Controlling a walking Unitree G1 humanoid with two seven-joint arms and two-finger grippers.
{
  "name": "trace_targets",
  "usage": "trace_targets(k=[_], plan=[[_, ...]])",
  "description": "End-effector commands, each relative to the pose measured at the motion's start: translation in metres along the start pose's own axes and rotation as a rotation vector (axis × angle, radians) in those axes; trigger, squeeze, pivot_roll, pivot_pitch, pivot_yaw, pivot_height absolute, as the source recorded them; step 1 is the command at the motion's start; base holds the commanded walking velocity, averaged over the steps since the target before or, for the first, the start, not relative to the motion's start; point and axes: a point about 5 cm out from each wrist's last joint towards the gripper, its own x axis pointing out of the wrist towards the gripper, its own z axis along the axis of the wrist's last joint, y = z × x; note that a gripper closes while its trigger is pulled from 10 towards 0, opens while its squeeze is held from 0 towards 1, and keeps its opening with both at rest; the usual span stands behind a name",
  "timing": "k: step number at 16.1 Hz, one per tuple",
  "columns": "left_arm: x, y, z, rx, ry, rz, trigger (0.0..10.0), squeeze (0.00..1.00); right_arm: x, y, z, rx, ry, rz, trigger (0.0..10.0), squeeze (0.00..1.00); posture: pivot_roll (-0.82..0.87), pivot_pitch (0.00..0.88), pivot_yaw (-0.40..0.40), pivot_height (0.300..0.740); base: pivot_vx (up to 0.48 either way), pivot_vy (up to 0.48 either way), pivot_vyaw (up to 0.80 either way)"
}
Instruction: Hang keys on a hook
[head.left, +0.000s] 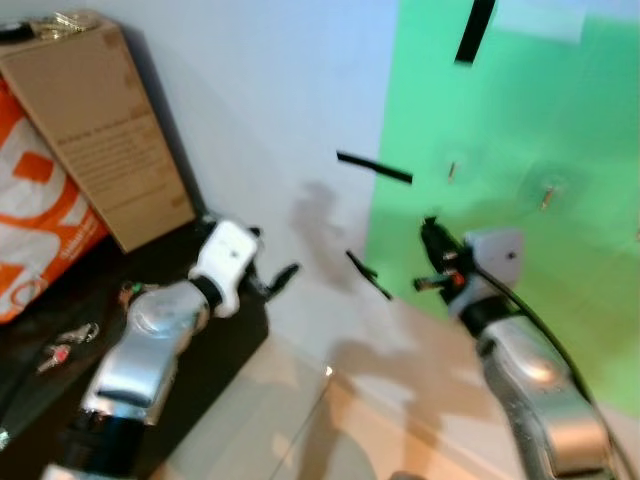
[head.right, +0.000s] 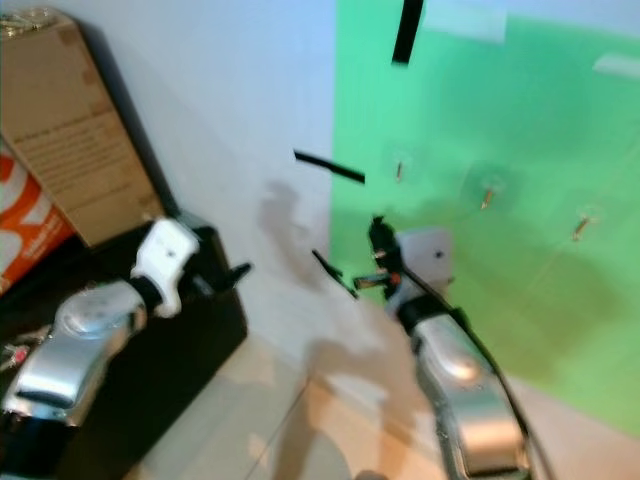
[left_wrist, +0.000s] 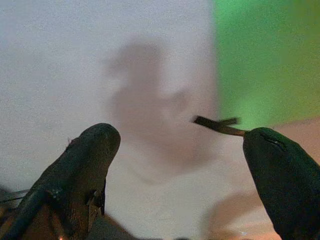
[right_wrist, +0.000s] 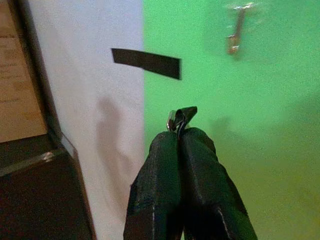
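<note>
Pinched between the closed fingers (right_wrist: 172, 165) of the right gripper (right_wrist: 180, 131) is a key ring (right_wrist: 176, 118), with the nearest hook (right_wrist: 235, 35) on the green wall (right_wrist: 260, 125) lying ahead and above, its axis upright, while the left gripper (left_wrist: 175, 150) is held spread, empty.

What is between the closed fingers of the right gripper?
The right gripper is shut on a small metal ring with a dark strap, which sticks out at the fingertips. The fingers cover the rest, so no keys can be seen.
</note>
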Motion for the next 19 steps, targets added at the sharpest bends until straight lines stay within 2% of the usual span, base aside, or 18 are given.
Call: trace_targets(k=[1,3,4,6,7,8,10,11,14,19], plan=[[-0.004,0.002,0.002,0.011,-0.005,-0.011,10.0,0.00,-0.001,0.005,0.010,0.005,-0.056,0.027,10.0,0.00,-0.04,0.000,0.032,0.740,0.000,0.000,0.00],[-0.004,0.002,0.004,0.016,-0.022,-0.042,10.0,0.00,0.000,0.005,0.013,-0.002,-0.074,0.035,10.0,0.00,-0.05,0.000,0.032,0.740,0.000,0.000,0.00],[-0.004,-0.001,0.009,-0.002,-0.056,-0.110,10.0,0.00,0.003,0.007,0.020,-0.043,-0.116,0.045,10.0,0.00,-0.05,0.000,0.032,0.740,0.000,0.000,0.00],[-0.004,-0.004,0.014,-0.024,-0.081,-0.169,10.0,0.00,0.005,0.008,0.023,-0.066,-0.136,0.049,10.0,0.00,-0.04,0.000,0.025,0.740,0.000,0.000,0.00],[-0.005,-0.006,0.017,-0.026,-0.091,-0.209,10.0,0.00,0.007,0.007,0.024,-0.124,-0.130,0.044,10.0,0.00,-0.04,0.000,0.027,0.740,0.000,0.000,0.00],[-0.007,-0.010,0.020,-0.042,-0.115,-0.255,10.0,0.00,0.011,0.000,0.026,-0.219,-0.121,-0.040,10.0,0.00,-0.04,0.000,0.027,0.740,0.000,0.000,0.00],[-0.009,-0.014,0.022,-0.060,-0.133,-0.301,10.0,0.00,0.014,-0.003,0.030,-0.265,-0.148,-0.073,10.0,0.00,-0.04,0.000,0.024,0.740,0.000,0.000,0.00],[-0.011,-0.018,0.021,-0.068,-0.130,-0.335,10.0,0.00,0.018,-0.002,0.035,-0.332,-0.180,-0.069,10.0,0.00,-0.04,0.000,0.024,0.740,0.000,0.000,0.00],[-0.013,-0.019,0.021,-0.073,-0.123,-0.349,10.0,0.00,0.026,0.005,0.040,-0.418,-0.212,-0.056,10.0,0.00,-0.04,0.000,0.022,0.740,0.000,0.000,0.00],[-0.014,-0.020,0.021,-0.076,-0.119,-0.355,10.0,0.00,0.035,0.010,0.042,-0.492,-0.229,-0.071,10.0,0.00,-0.03,0.000,0.014,0.740,0.000,0.000,0.00]])
